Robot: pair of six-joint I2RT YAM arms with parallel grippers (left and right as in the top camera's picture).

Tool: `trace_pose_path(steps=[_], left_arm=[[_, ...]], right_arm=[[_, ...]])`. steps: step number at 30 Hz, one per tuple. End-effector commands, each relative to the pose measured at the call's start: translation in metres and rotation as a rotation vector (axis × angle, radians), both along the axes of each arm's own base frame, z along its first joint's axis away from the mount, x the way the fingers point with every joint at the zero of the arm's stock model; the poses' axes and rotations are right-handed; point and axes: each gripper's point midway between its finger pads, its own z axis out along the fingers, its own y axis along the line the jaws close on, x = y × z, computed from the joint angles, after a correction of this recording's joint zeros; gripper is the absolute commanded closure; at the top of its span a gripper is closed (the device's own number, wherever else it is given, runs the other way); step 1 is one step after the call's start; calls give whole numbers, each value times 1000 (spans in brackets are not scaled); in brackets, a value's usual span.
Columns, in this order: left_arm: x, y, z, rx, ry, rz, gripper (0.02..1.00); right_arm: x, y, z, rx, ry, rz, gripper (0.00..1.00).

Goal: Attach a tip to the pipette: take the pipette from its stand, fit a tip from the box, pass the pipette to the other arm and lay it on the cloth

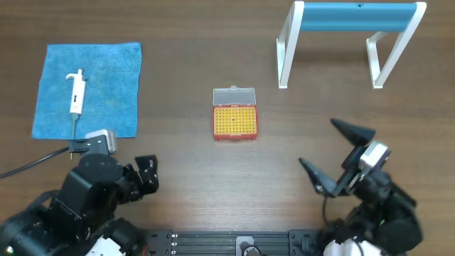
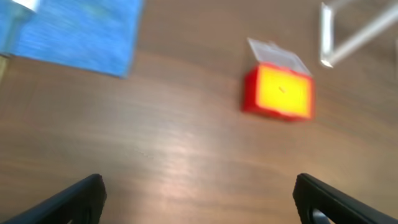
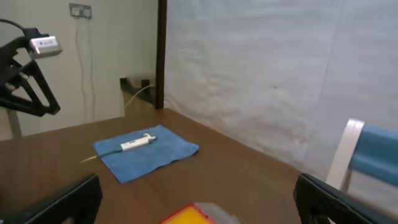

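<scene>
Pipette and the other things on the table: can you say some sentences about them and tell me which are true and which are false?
1. The pipette lies on the blue cloth. True.
2. The tip box has its lid shut. False: the lid is open and the yellow rack inside shows.
3. The pipette hangs on the stand. False: the stand holds nothing, and the pipette is on the cloth.
4. The left gripper and the right gripper are both open and hold nothing. True.
5. The tip box stands on the cloth. False: it stands on the wooden table, apart from the cloth.
</scene>
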Motion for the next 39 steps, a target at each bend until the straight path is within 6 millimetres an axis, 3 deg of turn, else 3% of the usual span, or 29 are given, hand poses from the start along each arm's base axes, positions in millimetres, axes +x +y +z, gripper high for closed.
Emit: trace_pose_path(steps=[1, 5, 13, 30, 35, 39], left_arm=[[11, 34, -7, 163, -54, 142, 40], [10, 34, -16, 178, -31, 138, 40], [10, 34, -16, 176, -30, 137, 42], [10, 34, -16, 176, -30, 137, 38], [10, 34, -16, 176, -30, 137, 40], [10, 34, -16, 176, -30, 137, 38]], right_arm=[[-23, 10, -3, 0, -125, -48, 3], [-26, 13, -14, 25, -68, -44, 3], [-12, 4, -33, 135, 122, -45, 3], [-18, 11, -42, 97, 151, 4, 3], [-18, 11, -41, -33, -3, -18, 3], [-16, 20, -52, -372, -433, -36, 3]])
